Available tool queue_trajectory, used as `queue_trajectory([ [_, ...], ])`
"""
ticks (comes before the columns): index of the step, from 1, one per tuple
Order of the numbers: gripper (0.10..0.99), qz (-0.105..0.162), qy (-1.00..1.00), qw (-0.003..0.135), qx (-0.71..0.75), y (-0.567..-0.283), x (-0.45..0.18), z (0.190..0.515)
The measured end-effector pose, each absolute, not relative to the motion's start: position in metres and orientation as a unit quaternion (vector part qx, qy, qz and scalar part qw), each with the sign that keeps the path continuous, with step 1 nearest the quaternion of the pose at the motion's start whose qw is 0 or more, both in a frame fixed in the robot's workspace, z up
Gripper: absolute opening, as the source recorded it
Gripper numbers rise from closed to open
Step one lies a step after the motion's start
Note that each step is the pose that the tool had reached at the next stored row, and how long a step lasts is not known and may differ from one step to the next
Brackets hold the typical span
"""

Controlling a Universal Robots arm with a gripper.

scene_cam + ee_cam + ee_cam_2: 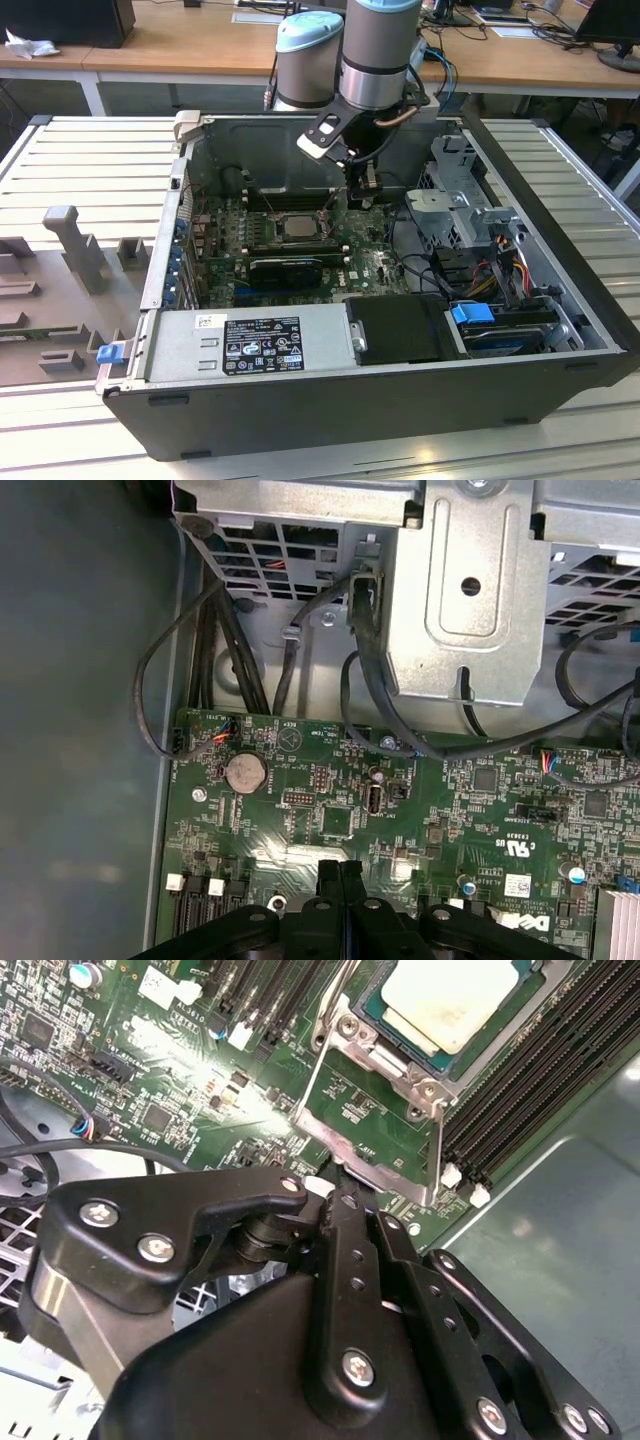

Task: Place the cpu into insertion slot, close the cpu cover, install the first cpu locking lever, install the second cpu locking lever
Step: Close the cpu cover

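The gripper's jaws are clenched, empty, at the cpu cover; if its rim is slipped off, the cpu could be scraped.

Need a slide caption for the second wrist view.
Cpu sitting in the insertion slot; tool, fingers together, at the free edge of the open cpu cover.

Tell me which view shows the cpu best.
Second wrist view: the cpu is close, its silver top seated in the insertion slot, though cut by the picture's edge. In the exterior view the cpu is whole but tiny. The first wrist view faces another stretch of green board.
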State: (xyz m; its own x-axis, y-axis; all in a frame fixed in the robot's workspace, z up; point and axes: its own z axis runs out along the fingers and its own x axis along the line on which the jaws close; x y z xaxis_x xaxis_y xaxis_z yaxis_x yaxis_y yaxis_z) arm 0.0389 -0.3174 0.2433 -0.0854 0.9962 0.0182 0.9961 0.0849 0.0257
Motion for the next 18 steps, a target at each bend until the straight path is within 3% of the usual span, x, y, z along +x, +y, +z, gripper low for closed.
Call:
queue_trajectory([
  [18, 0.106, 0.016, 0.737, 0.002, 0.676, -0.3174, 0.0322, 0.2433],
])
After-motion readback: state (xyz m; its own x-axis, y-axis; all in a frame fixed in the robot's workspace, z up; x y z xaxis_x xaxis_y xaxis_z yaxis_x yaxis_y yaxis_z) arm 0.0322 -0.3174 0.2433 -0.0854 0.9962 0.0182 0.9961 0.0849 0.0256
